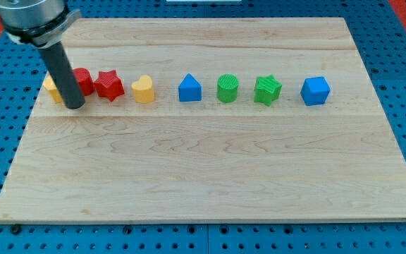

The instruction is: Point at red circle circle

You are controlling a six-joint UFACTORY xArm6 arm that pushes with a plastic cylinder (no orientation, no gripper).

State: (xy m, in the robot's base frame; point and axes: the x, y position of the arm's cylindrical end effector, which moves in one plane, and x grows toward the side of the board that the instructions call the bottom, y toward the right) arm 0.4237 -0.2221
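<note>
My tip [75, 106] is being held just beside the red circle [83, 81], near the tabletop [203, 183]'s left edge; no hand is being shown.

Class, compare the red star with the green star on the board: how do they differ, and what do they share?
Colour: the red star is red, the green star is green.
Place: the red star sits towards the view's left, the green star towards the view's right.
Neighbours: the red star stands near my tip, which is just to its left; the green star is far from it.
Both are star-shaped blocks in the same row.
</note>
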